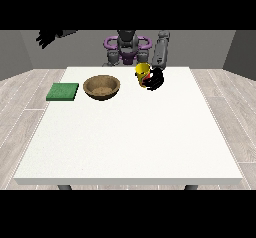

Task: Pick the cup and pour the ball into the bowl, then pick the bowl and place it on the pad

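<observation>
A yellow cup point(142, 72) is tilted a little to the left at the back of the white table point(135, 132), with something red low on its side. The black hand at the view's right point(154, 79) is curled round the cup from the right. A brown wooden bowl point(101, 87) sits on the table to the cup's left. Farther left lies a flat green pad point(63, 91). The hand at the view's left point(46, 36) is raised high, off the table's left side, its fingers spread. No ball shows.
The robot's torso point(127, 47) stands behind the table's back edge. The table's wide front half stretches toward the camera. Wooden floor surrounds the table.
</observation>
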